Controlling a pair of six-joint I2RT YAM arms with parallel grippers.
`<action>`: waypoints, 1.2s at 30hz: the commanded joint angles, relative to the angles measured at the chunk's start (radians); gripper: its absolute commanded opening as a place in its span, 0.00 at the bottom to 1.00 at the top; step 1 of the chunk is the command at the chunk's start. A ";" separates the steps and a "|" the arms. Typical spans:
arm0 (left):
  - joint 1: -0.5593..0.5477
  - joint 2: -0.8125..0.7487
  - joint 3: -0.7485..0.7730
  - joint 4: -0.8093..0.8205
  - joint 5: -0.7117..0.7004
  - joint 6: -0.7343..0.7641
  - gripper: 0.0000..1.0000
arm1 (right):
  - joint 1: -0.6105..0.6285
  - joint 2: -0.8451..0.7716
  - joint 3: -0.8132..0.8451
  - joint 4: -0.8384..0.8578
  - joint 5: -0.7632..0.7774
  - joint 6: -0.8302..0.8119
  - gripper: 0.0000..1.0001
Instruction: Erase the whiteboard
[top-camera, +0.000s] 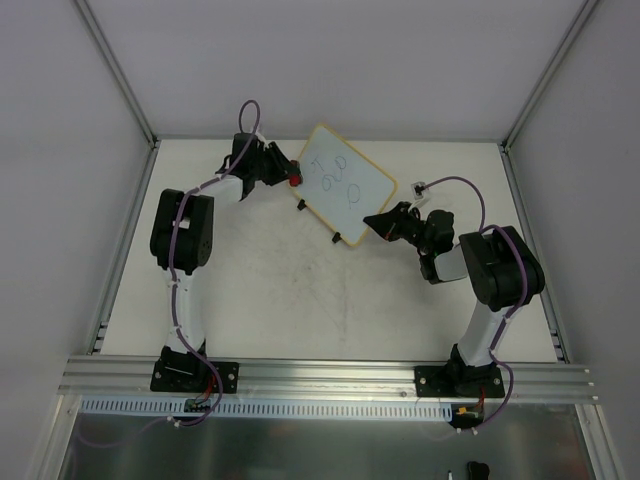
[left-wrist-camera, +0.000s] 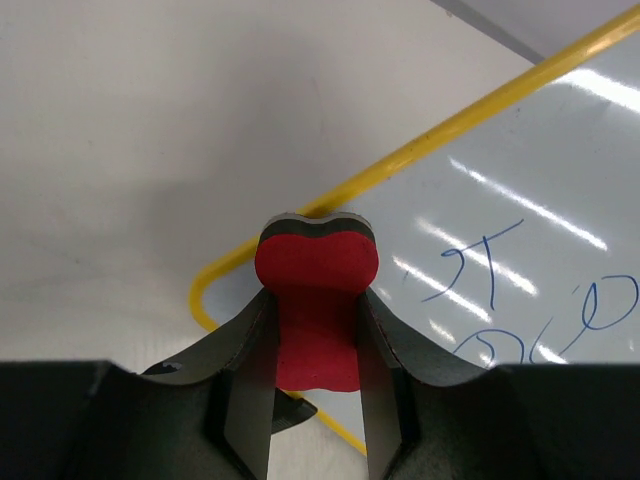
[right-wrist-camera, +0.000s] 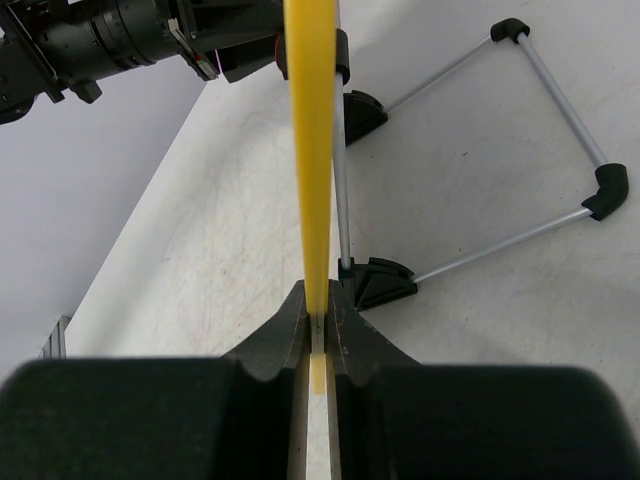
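- The whiteboard (top-camera: 342, 183) stands at the far middle of the table (top-camera: 300, 300), propped on a wire stand (right-wrist-camera: 480, 160) with black feet, between the two arms.
- The right gripper (right-wrist-camera: 318, 318) has its fingers clamped on the board's yellow frame at the near right corner.
- The left gripper (left-wrist-camera: 315, 305) pinches a red eraser (left-wrist-camera: 318, 262) between its fingers at the board's left corner, over the frame; whether it touches cannot be told.
- Blue scribbles (left-wrist-camera: 485, 265) mark the white surface near the eraser.
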 joint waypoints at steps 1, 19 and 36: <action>-0.032 -0.002 0.019 -0.025 0.041 -0.009 0.00 | -0.005 -0.030 0.009 0.144 0.000 -0.001 0.00; -0.258 -0.163 -0.300 0.151 0.006 -0.143 0.00 | -0.005 -0.024 0.012 0.149 -0.003 0.010 0.00; -0.153 -0.068 -0.078 0.052 -0.031 -0.097 0.00 | -0.005 -0.025 0.010 0.156 -0.008 0.018 0.00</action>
